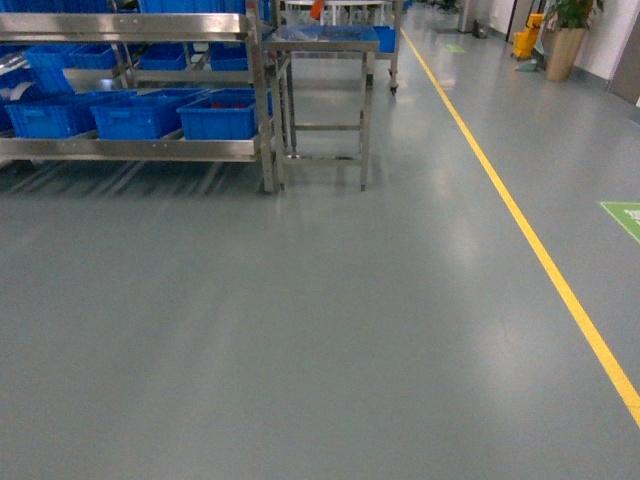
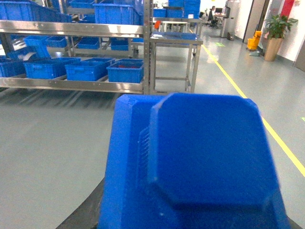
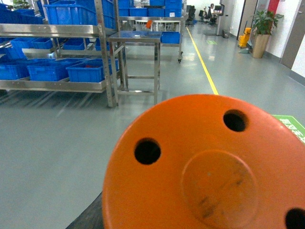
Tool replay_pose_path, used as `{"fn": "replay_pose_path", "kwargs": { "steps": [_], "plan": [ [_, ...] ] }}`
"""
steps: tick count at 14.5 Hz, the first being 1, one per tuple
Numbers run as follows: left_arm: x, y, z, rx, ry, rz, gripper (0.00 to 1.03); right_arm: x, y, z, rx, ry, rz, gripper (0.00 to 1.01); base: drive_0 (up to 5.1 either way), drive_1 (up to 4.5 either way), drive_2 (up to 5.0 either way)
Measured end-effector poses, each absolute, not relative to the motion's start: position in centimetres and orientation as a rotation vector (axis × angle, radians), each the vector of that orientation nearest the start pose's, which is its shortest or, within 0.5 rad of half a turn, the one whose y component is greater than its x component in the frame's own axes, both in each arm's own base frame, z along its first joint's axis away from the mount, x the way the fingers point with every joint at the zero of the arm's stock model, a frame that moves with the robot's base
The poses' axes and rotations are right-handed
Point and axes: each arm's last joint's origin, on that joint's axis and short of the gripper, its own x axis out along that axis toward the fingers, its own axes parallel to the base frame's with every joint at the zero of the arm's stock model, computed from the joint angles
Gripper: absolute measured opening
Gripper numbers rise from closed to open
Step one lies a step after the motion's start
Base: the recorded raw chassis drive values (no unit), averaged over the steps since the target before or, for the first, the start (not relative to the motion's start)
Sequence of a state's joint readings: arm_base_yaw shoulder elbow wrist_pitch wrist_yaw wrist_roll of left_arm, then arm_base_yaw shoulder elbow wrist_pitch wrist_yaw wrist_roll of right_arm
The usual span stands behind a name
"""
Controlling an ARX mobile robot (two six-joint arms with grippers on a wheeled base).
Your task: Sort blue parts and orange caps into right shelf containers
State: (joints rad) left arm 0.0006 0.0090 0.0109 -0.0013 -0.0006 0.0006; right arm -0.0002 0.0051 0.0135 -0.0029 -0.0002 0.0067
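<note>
A chunky blue part fills the lower left wrist view, hanging above the floor right at my left gripper. It hides the jaws; only a dark finger edge shows beside it. An orange cap with round holes in its flat face fills the lower right wrist view the same way and covers my right gripper's jaws. Neither gripper appears in the head view. Blue crates stand in a row on the low shelf level, far ahead to the left, and show again as crates and crates.
The steel shelf rack holds more blue crates higher up. A steel table stands at its right end. A yellow floor line runs along the right, past a green floor mark and a potted plant. Grey floor lies between me and the rack.
</note>
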Motion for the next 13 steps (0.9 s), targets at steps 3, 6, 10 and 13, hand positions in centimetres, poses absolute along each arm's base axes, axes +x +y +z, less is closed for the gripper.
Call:
{"fn": "replay_pose_path", "kwargs": {
  "steps": [3,6,10,13],
  "plan": [
    [9.76,0.01,16.59,0.001,0.005,0.002,0.43,9.72,0.00,16.70,0.007,-0.001,0.000,0.45,-0.1,4.13,-4.3],
    [9.76,0.01,16.62,0.001,0.001,0.001,0.43,9.72,0.00,16.74,0.007,-0.005,0.000,0.45,0.1,4.27,-4.1],
    [9.76,0.01,16.59,0.001,0.004,0.001,0.43,9.72,0.00,16.77,0.007,-0.008,0.000,0.45,0.1,4.29,-4.1],
    [9.76,0.01,16.57,0.001,0.006,0.004,0.43,9.72,0.00,16.72,0.007,-0.002,0.000,0.45,0.1,4.33,-4.1]
  ]
}}
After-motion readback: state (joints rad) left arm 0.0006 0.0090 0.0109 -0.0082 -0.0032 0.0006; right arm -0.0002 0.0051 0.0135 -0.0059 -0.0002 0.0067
